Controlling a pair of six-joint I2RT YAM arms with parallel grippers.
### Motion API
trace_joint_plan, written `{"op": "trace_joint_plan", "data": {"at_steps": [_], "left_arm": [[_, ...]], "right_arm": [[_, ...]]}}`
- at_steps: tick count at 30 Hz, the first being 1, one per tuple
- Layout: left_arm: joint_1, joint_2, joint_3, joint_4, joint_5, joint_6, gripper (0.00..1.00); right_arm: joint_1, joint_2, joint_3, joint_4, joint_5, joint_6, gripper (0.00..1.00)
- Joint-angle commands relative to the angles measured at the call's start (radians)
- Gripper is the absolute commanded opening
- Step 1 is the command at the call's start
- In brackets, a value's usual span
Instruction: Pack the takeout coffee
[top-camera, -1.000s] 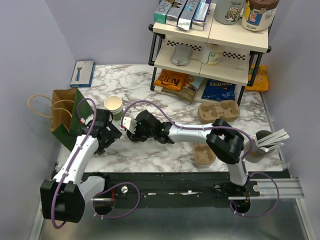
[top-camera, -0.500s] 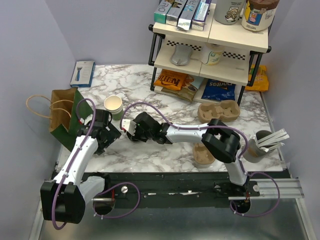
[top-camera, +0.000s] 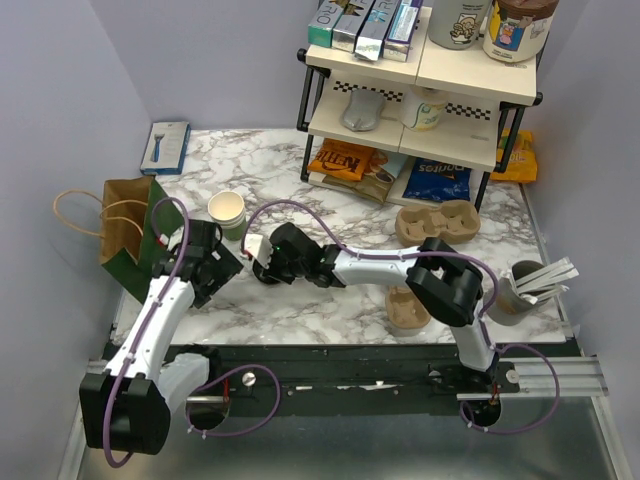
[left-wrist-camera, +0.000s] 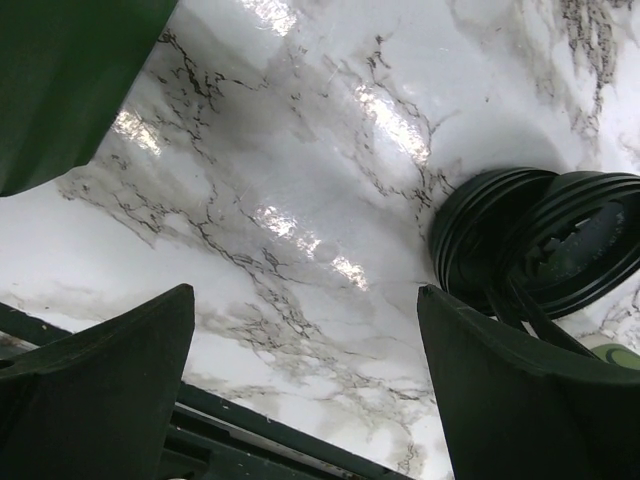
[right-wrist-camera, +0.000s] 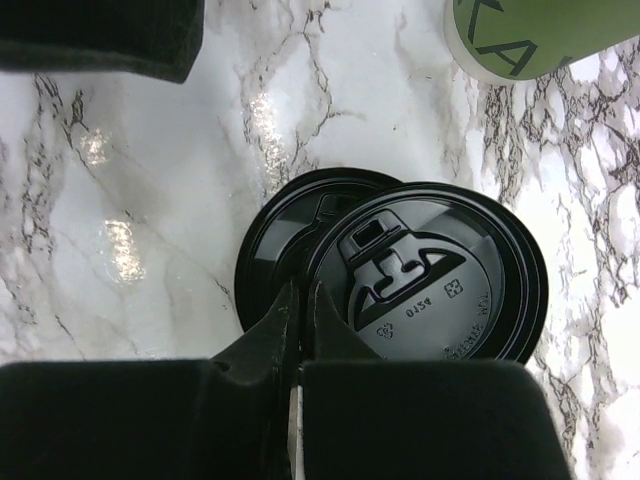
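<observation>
Beside one green cup (right-wrist-camera: 540, 35) lie two black lids (right-wrist-camera: 425, 275).

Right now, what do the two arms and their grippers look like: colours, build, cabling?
The left arm and right arm match: white link shells between bulky black joint housings, on black bases. A purple cable loops loosely along each. The left gripper and right gripper are matte black, each with two broad, blocky fingers tapering towards the tips. No markings are legible.
</observation>
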Motion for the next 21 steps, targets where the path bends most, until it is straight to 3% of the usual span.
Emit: {"op": "trace_joint_plan", "data": {"at_steps": [1, 7, 17, 21], "left_arm": [[0.006, -0.060, -0.034, 0.054, 0.058, 0.029, 0.99], [0.007, -0.169, -0.085, 0.123, 0.118, 0.028, 0.99], [0.007, -0.457, -0.152, 0.238, 0.291, -0.029, 0.99], [0.007, -0.597, -0.238, 0.409, 0.390, -0.160, 0.99]], "right_arm": [[-0.004, -0.070, 0.029, -0.003, 0.030, 0.104, 0.03], [-0.047, -0.137, 0.046, -0.085, -0.069, 0.265, 0.01], [-0.180, -0.240, 0.042, -0.112, -0.627, 0.502, 0.01], [-0.205, -0.266, 0.026, -0.074, -0.743, 0.548, 0.01]]}}
